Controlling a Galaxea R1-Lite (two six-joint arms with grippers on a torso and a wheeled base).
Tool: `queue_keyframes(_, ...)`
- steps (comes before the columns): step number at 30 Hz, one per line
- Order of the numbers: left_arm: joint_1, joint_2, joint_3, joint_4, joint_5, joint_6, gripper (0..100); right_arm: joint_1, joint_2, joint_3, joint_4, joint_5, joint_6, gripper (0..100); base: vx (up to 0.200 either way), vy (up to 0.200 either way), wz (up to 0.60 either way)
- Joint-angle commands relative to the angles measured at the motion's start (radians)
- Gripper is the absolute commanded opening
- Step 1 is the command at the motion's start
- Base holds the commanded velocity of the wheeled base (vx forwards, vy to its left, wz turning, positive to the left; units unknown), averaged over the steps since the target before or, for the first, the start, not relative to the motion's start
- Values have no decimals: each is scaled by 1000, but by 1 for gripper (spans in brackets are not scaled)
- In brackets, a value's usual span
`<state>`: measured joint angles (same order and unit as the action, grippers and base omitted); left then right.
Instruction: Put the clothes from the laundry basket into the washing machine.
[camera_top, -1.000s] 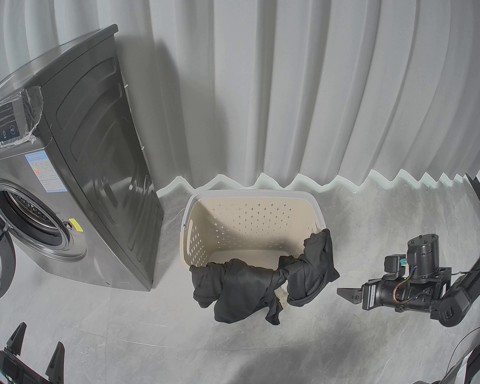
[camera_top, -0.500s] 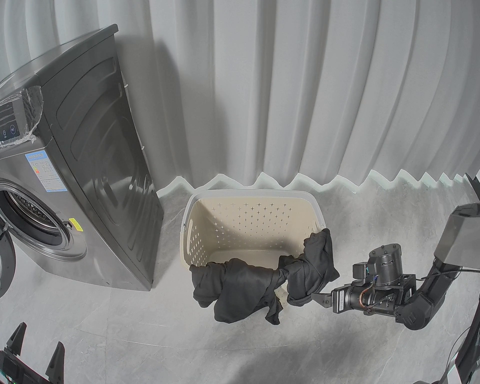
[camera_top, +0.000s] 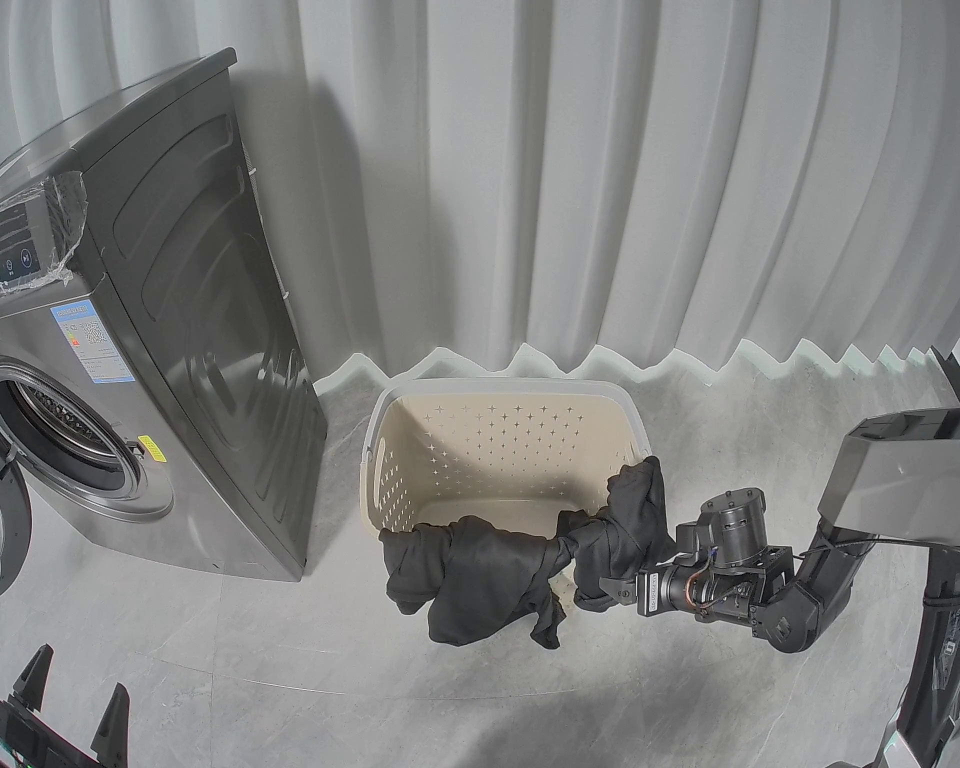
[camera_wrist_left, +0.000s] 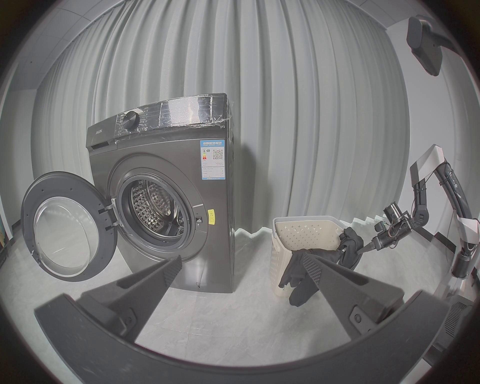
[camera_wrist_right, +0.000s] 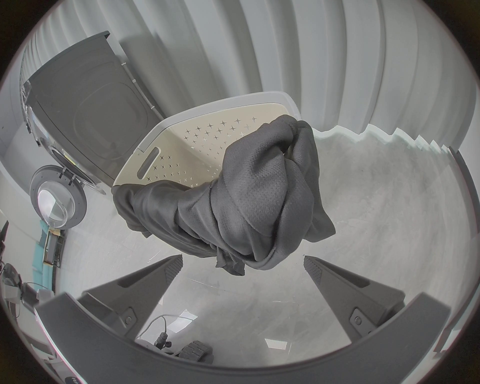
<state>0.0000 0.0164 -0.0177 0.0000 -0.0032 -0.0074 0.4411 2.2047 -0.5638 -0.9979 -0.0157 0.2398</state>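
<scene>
A cream laundry basket (camera_top: 500, 386) stands on the floor to the right of the grey washing machine (camera_top: 180, 330). A dark grey garment (camera_top: 480, 580) is draped over the basket's near rim and right corner. My right gripper (camera_top: 612, 590) points steeply down at the garment's right lobe. In the right wrist view that gripper (camera_wrist_right: 241, 258) is open, with the garment (camera_wrist_right: 260, 200) hanging just ahead of its fingers. My left gripper (camera_top: 70, 705) is open and holds nothing, low at the near left. From the left wrist view the machine's round door (camera_wrist_left: 65, 225) stands open and the drum (camera_wrist_left: 155, 205) is bare.
White curtains (camera_top: 600, 180) hang behind the basket. Grey floor (camera_top: 300, 650) lies open between the machine, the basket and me. The machine's door swings out to the left of the drum opening (camera_top: 60, 430).
My right arm has moved left across the floor, from well right of the basket up to the garment's right lobe. The left gripper and the garment have not moved.
</scene>
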Motion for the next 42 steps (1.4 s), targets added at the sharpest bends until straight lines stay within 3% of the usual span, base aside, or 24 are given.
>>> queue_keyframes(1, 0, -16, 18, 0, 0, 0, 100, -1, 38, -34, -2, 0, 3, 100, 0, 0, 0)
queue_keyframes(14, 0, -16, 18, 0, 2, 0, 100, -7, 59, -79, -8, -1, 4, 100, 0, 0, 0)
queue_keyframes(15, 0, -16, 18, 0, 2, 0, 100, -7, 61, -76, -31, -1, 4, 0, 0, 0, 0)
queue_keyframes(29, 0, -16, 18, 0, 0, 0, 100, -1, 53, -44, -54, 0, 6, 0, 0, 0, 0)
queue_keyframes(42, 0, -16, 18, 0, 2, 0, 100, 4, -109, 142, -194, 3, -8, 0, 0, 0, 0)
